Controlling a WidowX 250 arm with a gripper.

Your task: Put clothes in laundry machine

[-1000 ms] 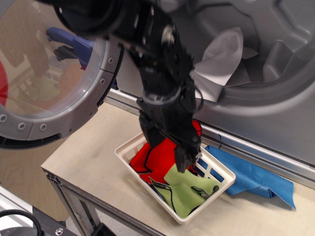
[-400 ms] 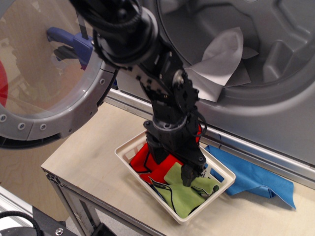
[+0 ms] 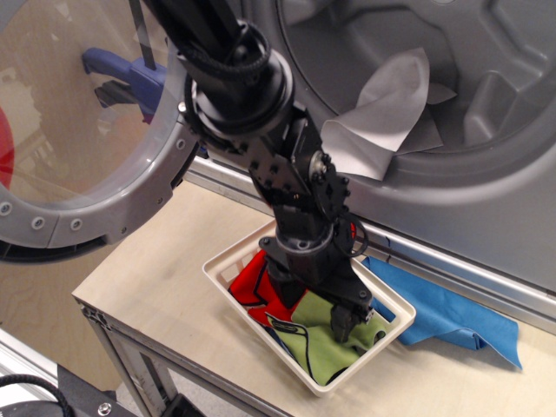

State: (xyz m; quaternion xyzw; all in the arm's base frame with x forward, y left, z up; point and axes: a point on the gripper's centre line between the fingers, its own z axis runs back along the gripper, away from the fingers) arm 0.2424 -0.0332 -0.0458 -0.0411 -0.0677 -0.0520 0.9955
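Observation:
A white lattice basket [image 3: 228, 257] on the wooden table holds the clothes: a red garment [image 3: 254, 285] with black trim on the left and a lime-green one [image 3: 323, 349] with black trim on the right. My black gripper [image 3: 314, 311] reaches down into the basket. One fingertip [image 3: 342, 327] presses on the green garment; the other is over the red one, so the jaws look spread. The laundry machine's drum [image 3: 495, 78] stands open behind, with a pale grey cloth [image 3: 389, 104] draped over its lip.
The round clear-windowed door [image 3: 87, 130] with a bolted grey rim hangs open at the left. A blue cloth [image 3: 452, 317] lies on the table to the right of the basket, under the washer's front. The table's front edge [image 3: 174, 343] is near.
My gripper has moved down and a little right into the basket, from above the red garment to touching the green one. The clothes have shifted slightly under it.

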